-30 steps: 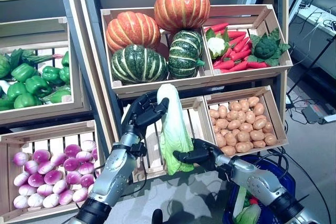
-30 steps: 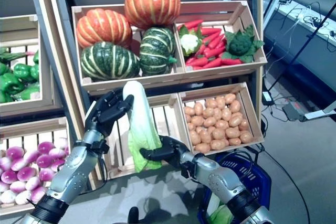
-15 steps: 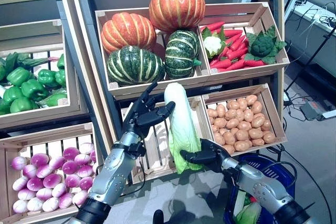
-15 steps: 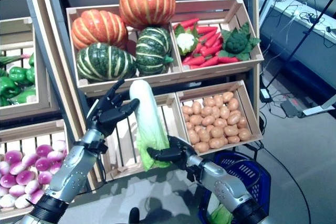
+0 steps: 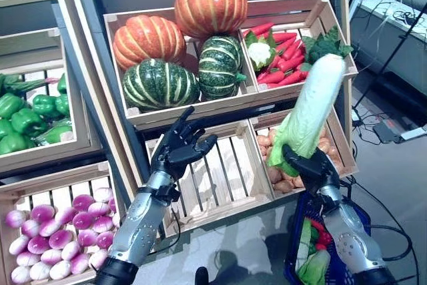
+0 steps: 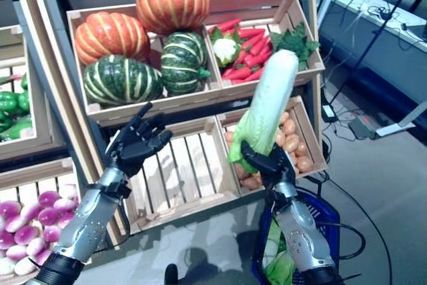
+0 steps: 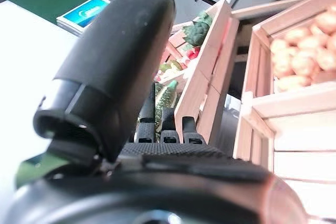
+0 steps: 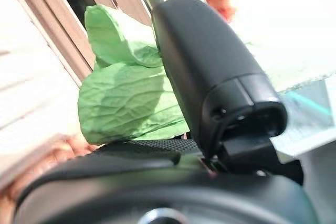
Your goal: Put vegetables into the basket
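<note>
Napa cabbage [image 5: 305, 113] now gripped by right robot hand [image 5: 308, 166] alone, swung in front of potato crate; left robot hand [image 5: 181, 146] released, fingers spread. Drop pending.

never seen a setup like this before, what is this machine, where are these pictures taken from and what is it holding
This is a humanoid robot with two silver arms ending in dark hands. The two wide pictures come from cameras in its head, looking down at a vegetable stand. The two close-up pictures come from cameras on its wrists, so each is mostly filled by its own hand.

The stand's wooden crates hold pumpkins, green peppers, potatoes and purple-white turnips; the crate in the middle is empty.

The right robot hand grips a napa cabbage by its leafy end, in front of the potato crate. The left robot hand is open and holds nothing.
</note>
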